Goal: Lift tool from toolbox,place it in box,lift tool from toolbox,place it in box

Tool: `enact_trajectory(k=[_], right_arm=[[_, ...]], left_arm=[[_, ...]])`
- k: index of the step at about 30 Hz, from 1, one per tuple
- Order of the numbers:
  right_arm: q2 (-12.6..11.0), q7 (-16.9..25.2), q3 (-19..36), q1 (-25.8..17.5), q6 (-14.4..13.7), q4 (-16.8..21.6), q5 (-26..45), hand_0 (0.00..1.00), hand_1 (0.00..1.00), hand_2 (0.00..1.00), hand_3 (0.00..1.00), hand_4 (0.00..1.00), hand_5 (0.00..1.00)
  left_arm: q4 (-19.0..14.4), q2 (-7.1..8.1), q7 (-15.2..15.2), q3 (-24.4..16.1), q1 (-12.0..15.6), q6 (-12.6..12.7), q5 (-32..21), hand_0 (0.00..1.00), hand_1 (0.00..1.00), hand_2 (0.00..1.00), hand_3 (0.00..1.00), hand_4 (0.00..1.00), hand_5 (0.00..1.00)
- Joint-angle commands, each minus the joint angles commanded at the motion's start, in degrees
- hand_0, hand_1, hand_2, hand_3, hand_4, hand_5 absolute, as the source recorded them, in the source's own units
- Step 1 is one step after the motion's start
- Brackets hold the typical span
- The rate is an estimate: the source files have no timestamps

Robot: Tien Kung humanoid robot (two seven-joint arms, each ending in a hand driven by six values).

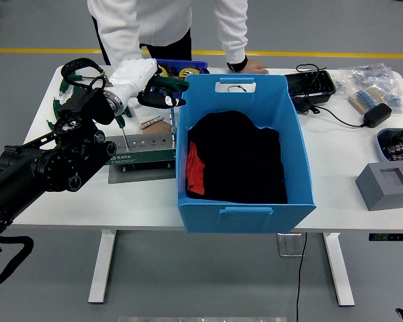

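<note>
My left hand, in a white glove, is shut on a screwdriver with a black and green handle. It holds the tool just left of the rim of the big blue box, shaft pointing down. Below it on the table lies the grey-green toolbox rack, with another screwdriver standing in it. Inside the blue box lie a black cloth and something red. A person's hand rests by the rack's far edge. My right arm is out of view.
A person in a white top stands at the far side, one hand flat on the table. A small blue bin sits behind my hand, green-handled pliers at far left. Right side: black tray, power adapter, grey block.
</note>
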Motion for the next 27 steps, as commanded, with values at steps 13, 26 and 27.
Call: enact_trajectory(k=[13,26,27], right_arm=[[0.19,-0.20,0.67,-1.00,-0.12,-0.02,-0.52,0.646,0.631,0.691,0.549,0.780,0.672],[0.40,-0.33,0.93,-1.54,-0.29,0.08,-0.83,0.650,0.633,0.691,0.549,0.780,0.672],[0.41,-0.33,0.93,-1.58,-0.29,0.08,-0.82,0.650,0.633,0.691,0.549,0.780,0.672]], left_arm=[[-2.85,4.96,1.25,4.36,-3.35,-5.24,0.57,0.098,0.002,0.012,0.036,0.728,0.615],[-5.50,7.60,0.31,5.97,-6.43,-5.92,0.85,0.098,0.002,0.017,0.043,0.706,0.580],[-5.96,7.72,0.38,6.03,-6.56,-5.99,1.00,0.098,0.002,0.017,0.043,0.706,0.580]])
